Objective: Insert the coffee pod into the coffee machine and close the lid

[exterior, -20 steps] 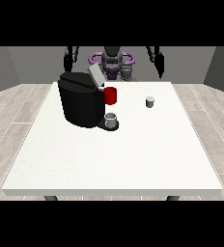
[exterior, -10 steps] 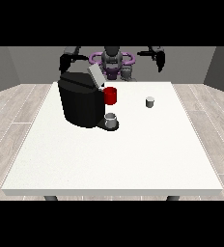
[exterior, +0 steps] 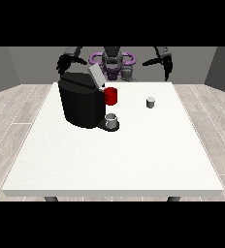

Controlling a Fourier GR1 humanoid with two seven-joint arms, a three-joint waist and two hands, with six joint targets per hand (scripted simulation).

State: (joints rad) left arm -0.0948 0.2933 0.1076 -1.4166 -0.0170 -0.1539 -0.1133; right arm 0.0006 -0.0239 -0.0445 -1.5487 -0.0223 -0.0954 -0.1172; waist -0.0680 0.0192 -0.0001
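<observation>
The coffee pod [exterior: 151,102] stands right of centre on the table [exterior: 114,155], well apart from the coffee machine [exterior: 83,101] (lid [exterior: 96,76] raised). Whether either robot hand [exterior: 64,63] [exterior: 166,64] is open, I cannot tell.

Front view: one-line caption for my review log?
Coffee machine lid raised, coffee pod untouched on white table.

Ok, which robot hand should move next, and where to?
Probably bring the robot hand at the view's right down toward the coffee pod. The pod stands untouched on the white table, right of the coffee machine, whose lid is up; that hand hangs raised behind the table's far edge.
</observation>
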